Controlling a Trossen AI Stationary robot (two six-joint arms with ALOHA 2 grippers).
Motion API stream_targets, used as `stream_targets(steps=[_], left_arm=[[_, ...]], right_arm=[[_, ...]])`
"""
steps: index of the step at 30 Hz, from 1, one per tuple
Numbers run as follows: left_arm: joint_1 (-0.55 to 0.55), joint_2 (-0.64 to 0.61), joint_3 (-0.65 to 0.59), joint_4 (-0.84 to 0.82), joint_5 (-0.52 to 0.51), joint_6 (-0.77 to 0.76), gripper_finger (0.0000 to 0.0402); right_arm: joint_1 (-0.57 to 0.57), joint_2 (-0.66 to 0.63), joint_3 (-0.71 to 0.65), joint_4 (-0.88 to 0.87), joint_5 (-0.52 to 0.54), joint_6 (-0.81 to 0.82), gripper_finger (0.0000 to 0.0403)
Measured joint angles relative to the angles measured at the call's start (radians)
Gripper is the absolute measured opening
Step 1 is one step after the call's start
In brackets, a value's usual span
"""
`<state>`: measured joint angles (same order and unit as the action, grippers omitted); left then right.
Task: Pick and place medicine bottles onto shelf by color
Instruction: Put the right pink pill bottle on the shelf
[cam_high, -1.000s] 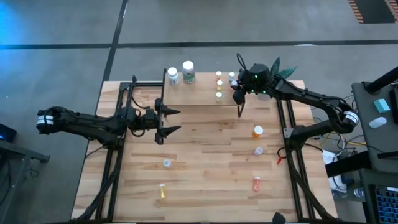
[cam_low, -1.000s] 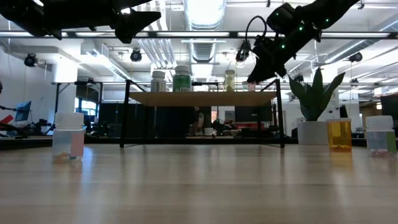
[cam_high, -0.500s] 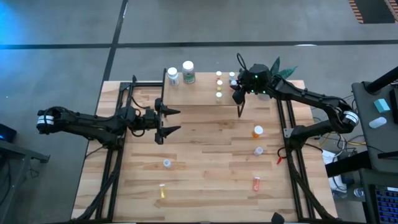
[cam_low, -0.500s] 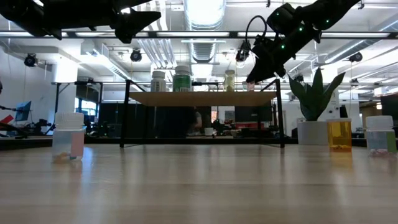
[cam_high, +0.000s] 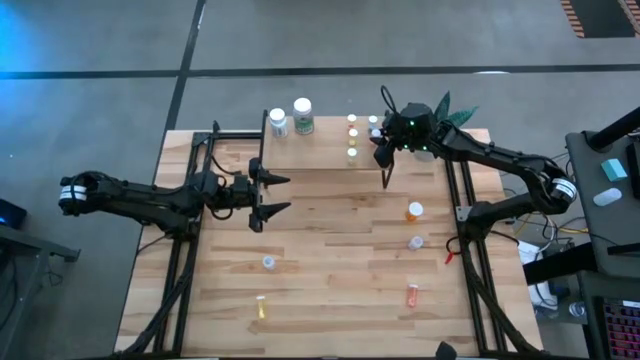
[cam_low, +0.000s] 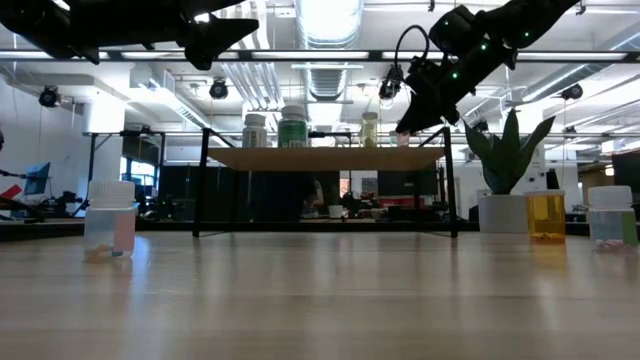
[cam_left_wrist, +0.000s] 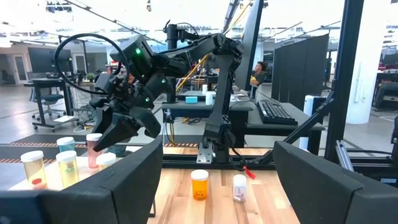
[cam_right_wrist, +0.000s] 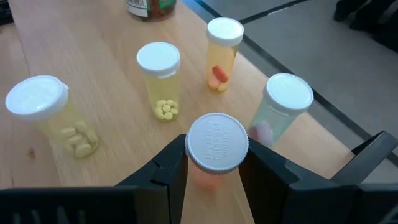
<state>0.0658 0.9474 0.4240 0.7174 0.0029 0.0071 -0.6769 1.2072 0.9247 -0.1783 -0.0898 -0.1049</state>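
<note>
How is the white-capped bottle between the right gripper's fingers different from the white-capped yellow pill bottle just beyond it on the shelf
The gripped pinkish-orange bottle sits clamped in the right gripper; the pale yellow bottle with round tablets stands free on the light wood shelf. Their tints differ: one pinkish-orange, one pale yellow. Tablets show in the yellow bottle; the gripped one's contents are hidden. Both are upright and white-capped.

1. The right arm reaches in from the table's right edge toward its far edge, its wrist tilted downward.
2. The right gripper (cam_high: 384, 150) hangs above the shelf's (cam_high: 330, 150) right end, fingers closed around the white cap of a small bottle (cam_right_wrist: 216, 149), one finger (cam_right_wrist: 163, 171) on each side.
3. The left arm stretches in from the table's left edge, roughly level and raised above the surface.
4. The left gripper (cam_high: 272, 195) points toward the table's middle with its two fingers spread wide and nothing between them.
</note>
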Motion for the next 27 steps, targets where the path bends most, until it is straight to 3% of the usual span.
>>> stream_targets(steps=[15,27], left_arm=[[0.000,0.000,0.000,0.000,0.000,0.001,0.0288],[0.000,0.000,0.000,0.000,0.000,0.001,0.0288]], right_arm=[[0.000,0.001,-0.005,0.011,-0.025,0.005,0.0124],[0.000,0.001,-0.005,0.011,-0.026,0.005,0.0182]])
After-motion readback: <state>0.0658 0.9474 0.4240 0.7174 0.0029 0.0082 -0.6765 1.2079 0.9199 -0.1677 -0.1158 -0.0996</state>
